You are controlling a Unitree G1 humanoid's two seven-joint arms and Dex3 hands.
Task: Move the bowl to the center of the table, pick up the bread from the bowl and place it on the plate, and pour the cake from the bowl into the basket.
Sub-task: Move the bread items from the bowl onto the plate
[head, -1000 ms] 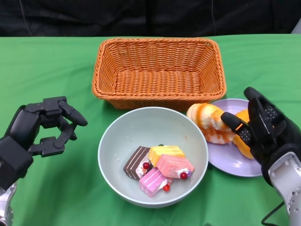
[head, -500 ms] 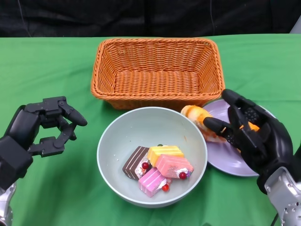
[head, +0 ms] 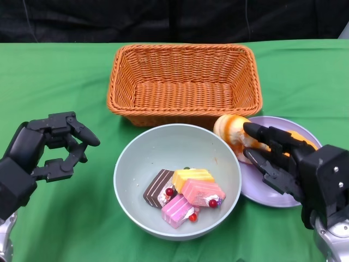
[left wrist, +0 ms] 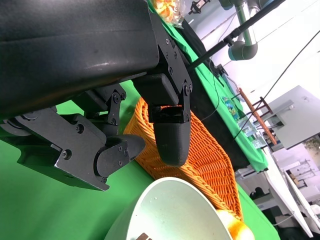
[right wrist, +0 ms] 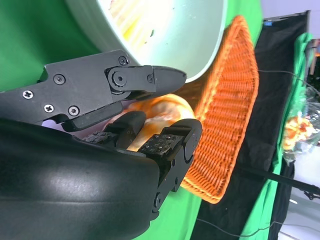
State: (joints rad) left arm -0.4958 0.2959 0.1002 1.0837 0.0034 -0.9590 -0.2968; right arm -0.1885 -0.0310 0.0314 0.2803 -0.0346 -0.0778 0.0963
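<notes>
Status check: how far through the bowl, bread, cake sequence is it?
Done: pale green bowl sits mid-table before the orange wicker basket. In hand: right hand is on the orange-glazed bread at the purple plate; release unclear. Left: cake slices remain in the bowl, unpoured. Left hand holds nothing.

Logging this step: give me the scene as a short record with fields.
bowl: centre of table, holds cake pieces
bread: on the plate, leaning over its near-bowl edge
basket: behind bowl, nothing inside
right hand: over plate, fingers beside bread; contact unclear
left hand: left of bowl, holds nothing
</notes>
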